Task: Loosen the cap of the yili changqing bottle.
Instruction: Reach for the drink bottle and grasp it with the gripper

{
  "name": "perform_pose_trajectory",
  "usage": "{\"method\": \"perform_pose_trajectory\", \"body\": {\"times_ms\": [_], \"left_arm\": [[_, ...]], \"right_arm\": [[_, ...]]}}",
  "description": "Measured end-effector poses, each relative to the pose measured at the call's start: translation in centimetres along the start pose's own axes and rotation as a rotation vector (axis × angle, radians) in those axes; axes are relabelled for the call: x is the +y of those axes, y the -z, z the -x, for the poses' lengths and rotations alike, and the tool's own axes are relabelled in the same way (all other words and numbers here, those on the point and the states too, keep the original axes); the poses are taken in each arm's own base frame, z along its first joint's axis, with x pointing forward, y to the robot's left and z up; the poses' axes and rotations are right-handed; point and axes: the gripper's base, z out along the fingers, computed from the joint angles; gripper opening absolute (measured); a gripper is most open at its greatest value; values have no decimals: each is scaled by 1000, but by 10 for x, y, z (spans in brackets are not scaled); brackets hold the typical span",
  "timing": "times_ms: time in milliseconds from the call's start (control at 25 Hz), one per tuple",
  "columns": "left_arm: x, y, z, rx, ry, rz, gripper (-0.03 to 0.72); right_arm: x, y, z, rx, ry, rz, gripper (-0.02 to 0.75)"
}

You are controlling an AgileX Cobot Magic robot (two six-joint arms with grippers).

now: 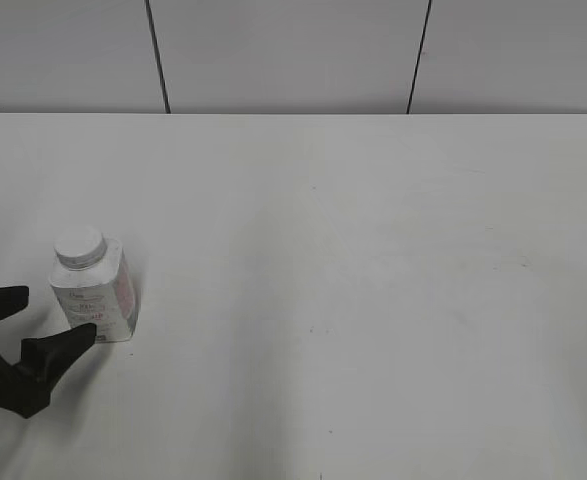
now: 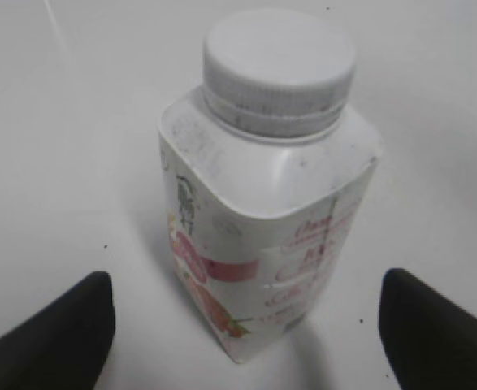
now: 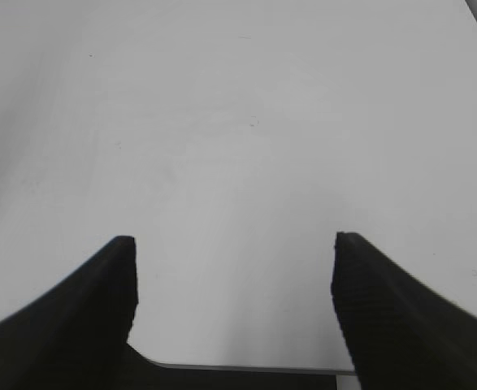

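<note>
The yili changqing bottle (image 1: 98, 290), white and squarish with reddish-pink label print, stands upright on the table at the left. Its white ribbed cap (image 1: 80, 247) sits on the neck. In the left wrist view the bottle (image 2: 262, 219) and cap (image 2: 279, 69) fill the frame. My left gripper (image 1: 43, 315) is open and empty just in front of the bottle; its black fingers (image 2: 242, 313) lie wide on either side of the bottle's base without touching. My right gripper (image 3: 231, 244) is open and empty over bare table; it does not show in the exterior view.
The white table (image 1: 373, 280) runs back to a grey panelled wall (image 1: 293, 55). The right wrist view shows the table's near edge (image 3: 246, 370) just under the fingers.
</note>
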Motion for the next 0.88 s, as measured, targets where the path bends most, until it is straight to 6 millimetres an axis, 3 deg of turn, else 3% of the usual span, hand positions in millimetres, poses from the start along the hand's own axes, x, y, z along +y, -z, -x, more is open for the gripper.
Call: {"method": "perform_pose_trajectory", "body": {"times_ms": [480,880], "left_arm": [[19,-36,-4,3,-31,-54,587],[25,-52,0,-28,-83,-117,586]], "right_arm": [[0,0,0,0,0,0,587],[0,0,0,0,0,0,587]]}}
